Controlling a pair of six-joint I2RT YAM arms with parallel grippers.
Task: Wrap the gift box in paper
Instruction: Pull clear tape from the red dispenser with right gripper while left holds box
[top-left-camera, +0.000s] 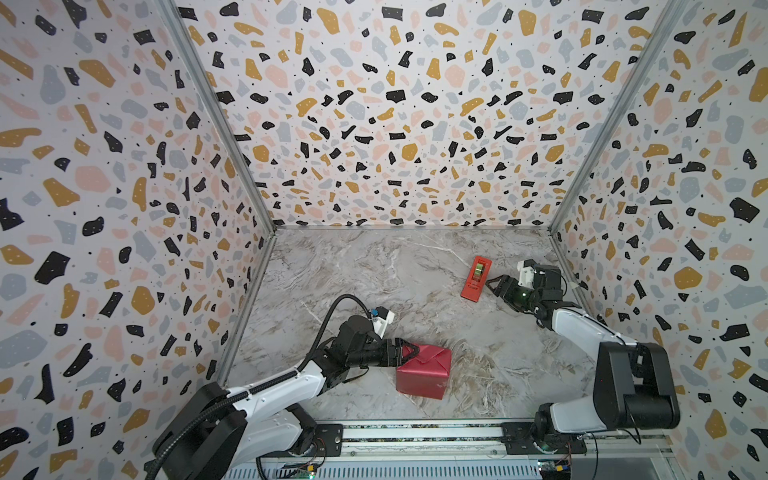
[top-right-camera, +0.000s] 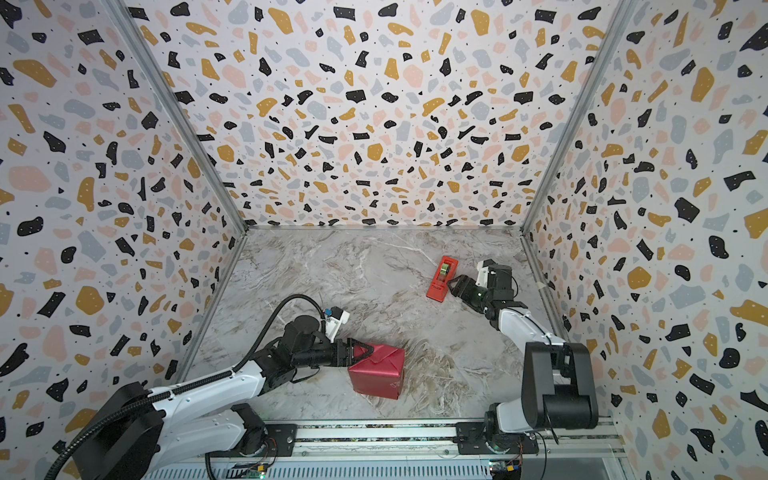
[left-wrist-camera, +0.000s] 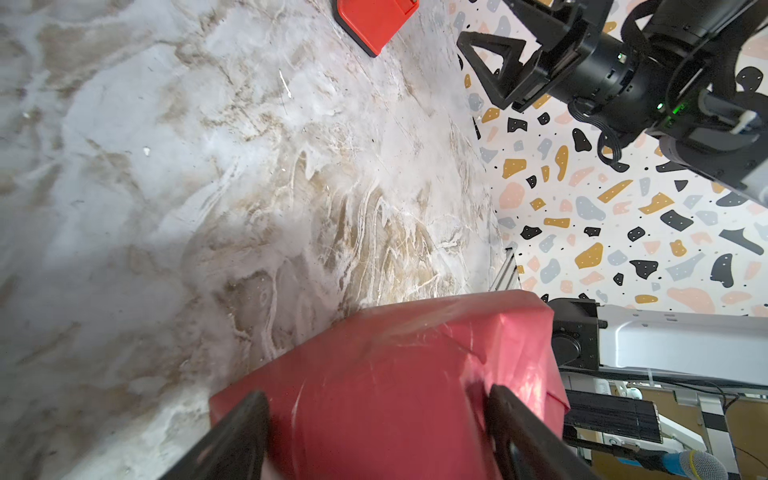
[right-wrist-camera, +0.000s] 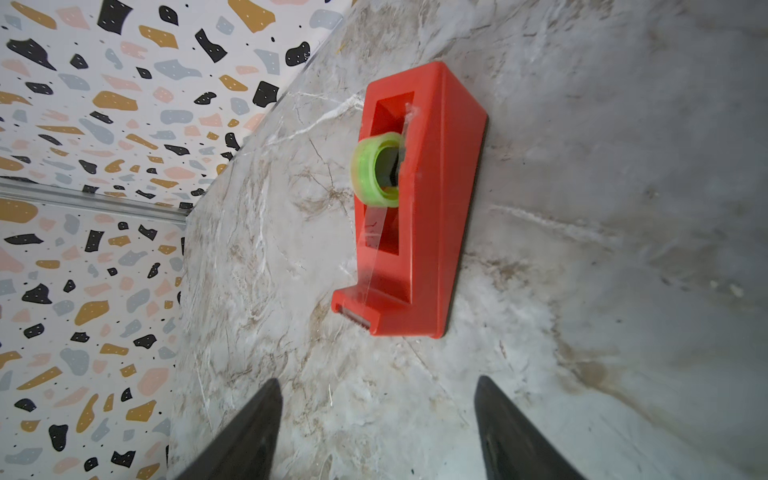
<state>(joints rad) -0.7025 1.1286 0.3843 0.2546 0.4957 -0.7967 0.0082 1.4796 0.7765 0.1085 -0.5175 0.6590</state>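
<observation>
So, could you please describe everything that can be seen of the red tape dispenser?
The tape dispenser is a narrow red-orange block, plastic by its look, standing on its base on the marble-patterned table, toward the back right in both top views. Its well holds a greenish roll of clear tape; a strip runs down to the toothed cutter at its low end. The right end effector, open, points at it without touching.

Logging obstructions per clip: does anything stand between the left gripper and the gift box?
Nothing visible. The left gripper sits right at the gift box, already covered in paper, its fingers over one top edge. The tape dispenser lies far off, by the right gripper.
</observation>
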